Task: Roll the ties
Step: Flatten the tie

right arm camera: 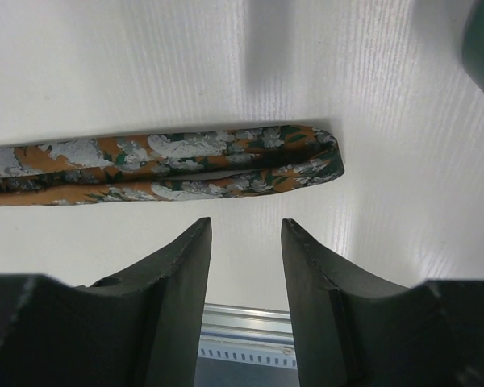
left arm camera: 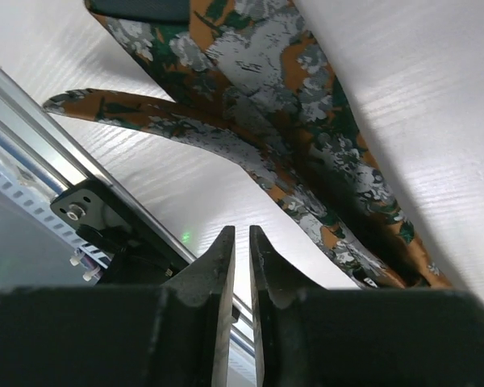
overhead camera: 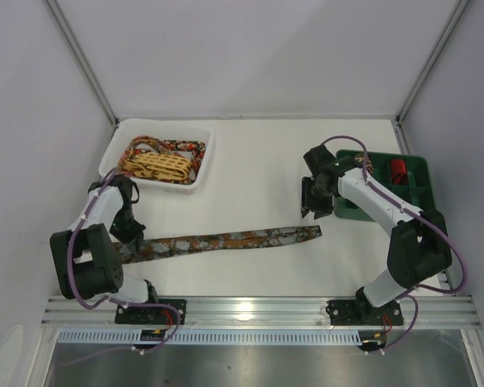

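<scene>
A brown-orange mottled tie (overhead camera: 234,239) lies flat across the near part of the table, doubled over, with its fold at the right end (right arm camera: 327,157). My left gripper (overhead camera: 135,235) hovers at the tie's left end. In the left wrist view the tie (left arm camera: 258,105) lies just beyond the gripper (left arm camera: 240,230), whose jaws leave only a thin slit and hold nothing. My right gripper (overhead camera: 313,211) hangs just behind the folded right end. It is open (right arm camera: 246,222) and empty, with the tie (right arm camera: 185,157) past its fingertips.
At the back left, a white tray (overhead camera: 113,153) holds a yellow lattice tie (overhead camera: 155,166) and a red-floral tie (overhead camera: 185,147). A green bin (overhead camera: 423,193) at the right holds a rolled red tie (overhead camera: 398,170). An aluminium rail (overhead camera: 258,306) runs along the near edge.
</scene>
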Robot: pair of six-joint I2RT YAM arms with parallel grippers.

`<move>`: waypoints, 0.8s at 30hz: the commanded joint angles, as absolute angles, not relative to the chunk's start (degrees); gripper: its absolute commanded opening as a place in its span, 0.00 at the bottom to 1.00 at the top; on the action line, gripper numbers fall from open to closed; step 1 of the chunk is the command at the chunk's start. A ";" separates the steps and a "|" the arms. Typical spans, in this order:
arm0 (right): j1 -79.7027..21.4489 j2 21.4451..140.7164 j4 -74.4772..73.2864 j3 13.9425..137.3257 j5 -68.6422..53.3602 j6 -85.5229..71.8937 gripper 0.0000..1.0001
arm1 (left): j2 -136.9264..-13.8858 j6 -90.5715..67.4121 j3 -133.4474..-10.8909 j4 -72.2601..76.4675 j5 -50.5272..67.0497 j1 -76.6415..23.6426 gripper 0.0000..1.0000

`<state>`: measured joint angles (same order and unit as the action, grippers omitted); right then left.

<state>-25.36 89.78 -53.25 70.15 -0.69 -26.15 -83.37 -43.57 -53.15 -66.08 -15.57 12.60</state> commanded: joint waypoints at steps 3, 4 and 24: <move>-26.98 89.12 -53.00 70.31 -3.16 -26.37 0.47 | -87.52 -43.25 -54.74 -63.46 -20.38 16.16 0.18; -27.07 89.21 -53.09 70.31 -3.16 -26.45 0.47 | -88.93 -42.63 -55.80 -63.11 -21.35 16.61 0.17; -24.61 93.34 -53.08 67.76 -3.00 -24.17 0.51 | -84.38 -34.99 -63.47 -59.09 -6.12 3.64 0.26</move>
<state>-26.39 92.33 -52.84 67.81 -3.95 -25.58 -90.00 -38.50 -65.56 -63.83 -19.97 13.26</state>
